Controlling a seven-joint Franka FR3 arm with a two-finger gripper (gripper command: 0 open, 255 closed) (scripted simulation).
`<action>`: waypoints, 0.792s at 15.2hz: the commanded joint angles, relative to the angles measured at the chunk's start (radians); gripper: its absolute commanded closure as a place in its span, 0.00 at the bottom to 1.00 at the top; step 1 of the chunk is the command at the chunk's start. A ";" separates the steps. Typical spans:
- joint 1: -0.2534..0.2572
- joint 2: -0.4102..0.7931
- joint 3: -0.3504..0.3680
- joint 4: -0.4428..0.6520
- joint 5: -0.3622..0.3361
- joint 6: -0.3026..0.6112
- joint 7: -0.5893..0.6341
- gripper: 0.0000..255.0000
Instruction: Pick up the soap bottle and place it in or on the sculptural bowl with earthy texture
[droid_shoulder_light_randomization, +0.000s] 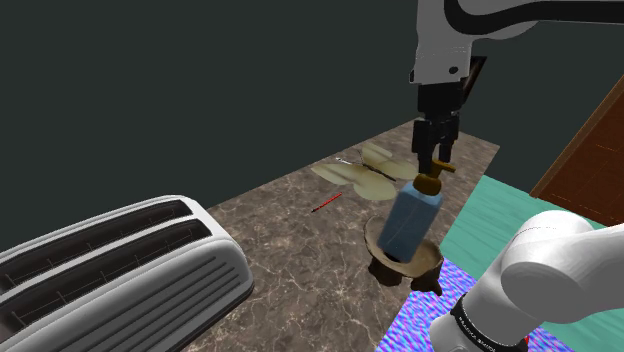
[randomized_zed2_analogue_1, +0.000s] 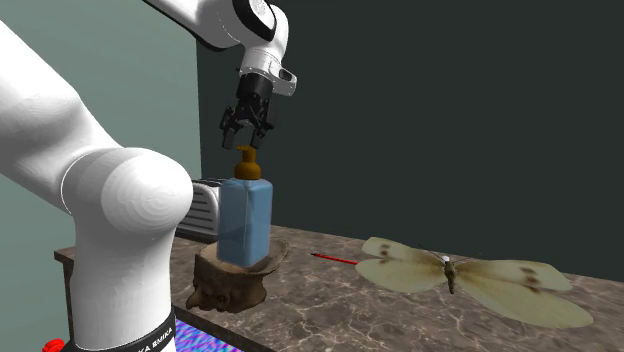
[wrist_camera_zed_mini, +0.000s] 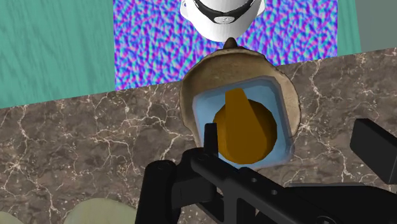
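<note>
Boxy blue soap bottle (randomized_zed2_analogue_1: 245, 222), amber pump (randomized_zed2_analogue_1: 247, 163), in rough brown bowl (randomized_zed2_analogue_1: 233, 286); jaws apart above.

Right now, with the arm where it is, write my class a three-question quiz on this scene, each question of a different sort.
1. True or false: the blue soap bottle sits in the brown bowl, pump end up.
2. Over the bottle's amber pump, the gripper is: A) shut on it, B) open, not clasping it, C) shut on nothing.
3. Fill in: on the marble counter beyond the bowl lies a pale ____.
Key: 1 true; 2 B; 3 butterfly.
</note>
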 joint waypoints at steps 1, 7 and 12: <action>-0.001 0.020 -0.001 0.044 -0.001 -0.024 0.001 0.00; -0.003 0.081 -0.002 0.173 -0.004 -0.092 0.002 0.00; -0.003 0.081 -0.002 0.173 -0.004 -0.092 0.002 0.00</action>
